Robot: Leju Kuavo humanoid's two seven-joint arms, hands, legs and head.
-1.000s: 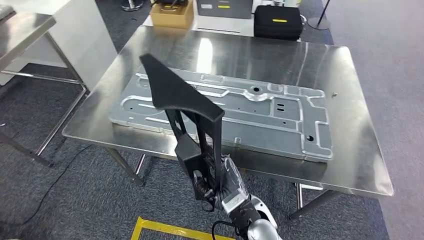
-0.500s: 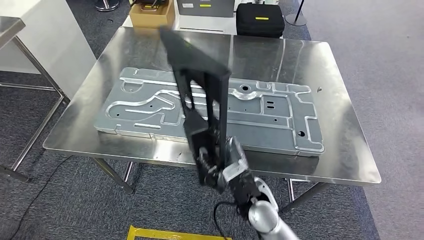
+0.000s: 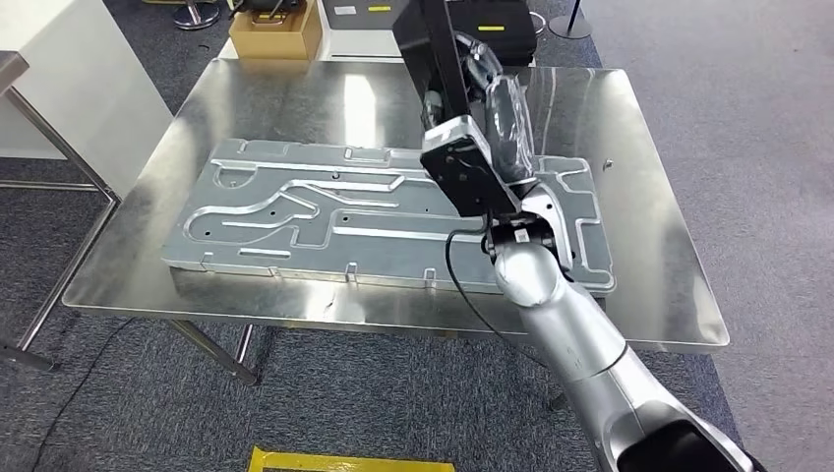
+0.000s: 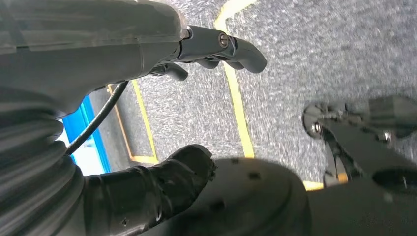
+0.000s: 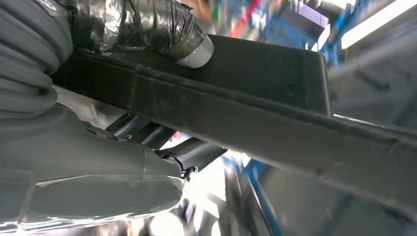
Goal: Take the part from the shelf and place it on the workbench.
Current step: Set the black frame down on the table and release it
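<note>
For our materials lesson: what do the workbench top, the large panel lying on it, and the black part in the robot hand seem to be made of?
Workbench top: polished steel, probably; mirror-like reflections.
Large panel: matt grey stamped metal, with pressed ribs and holes.
Black part: dull, likely moulded plastic.

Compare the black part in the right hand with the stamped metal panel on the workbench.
The black part is dark, matte and held aloft by the right hand; the stamped metal panel is matt grey and lies flat on the workbench. The panel looks far broader.
</note>
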